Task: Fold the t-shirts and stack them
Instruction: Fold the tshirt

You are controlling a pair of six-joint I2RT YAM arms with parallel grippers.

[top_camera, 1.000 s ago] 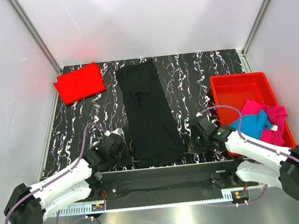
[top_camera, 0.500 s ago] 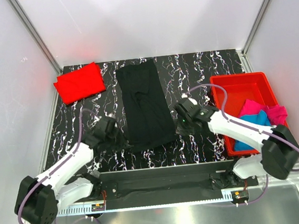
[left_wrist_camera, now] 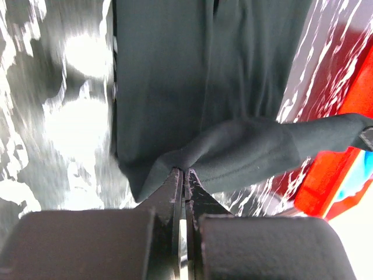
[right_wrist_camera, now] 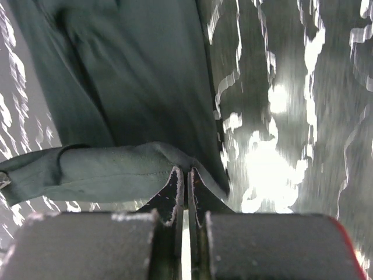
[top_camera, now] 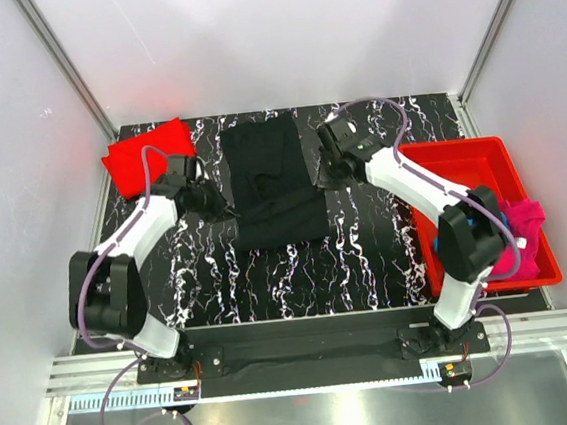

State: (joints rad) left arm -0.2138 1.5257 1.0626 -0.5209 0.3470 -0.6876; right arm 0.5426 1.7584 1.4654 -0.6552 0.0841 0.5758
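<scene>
The black t-shirt [top_camera: 272, 173] lies lengthwise on the middle of the table [top_camera: 368, 255], a black surface with white veining. Its far part rests flat. Its near part is doubled back over the flat part, so the nearest edge is a fold line.

The lifted hem runs as a taut, rolled band between the two grippers, above the flat cloth. The fabric is plain, matte and dark, with shallow creases along its length.

- Left gripper [top_camera: 226, 211]: at the left side of the shirt. In the left wrist view [left_wrist_camera: 185, 173] the fingers are pressed together with a corner of the hem [left_wrist_camera: 233, 149] pinched between the tips.
- Right gripper [top_camera: 319, 182]: at the right side of the shirt. In the right wrist view [right_wrist_camera: 186, 173] the fingers are likewise clamped on the hem [right_wrist_camera: 116, 169], which bunches into a thick seam just beyond the tips.

The red t-shirt [top_camera: 138, 158] lies folded at the far left corner of the table, apart from the black one, with the left arm crossing its near edge. The blue t-shirt [top_camera: 506, 223] and the magenta t-shirt [top_camera: 527, 221] lie crumpled in the red bin [top_camera: 450, 168] at the right side, partly hidden by the right arm
</scene>
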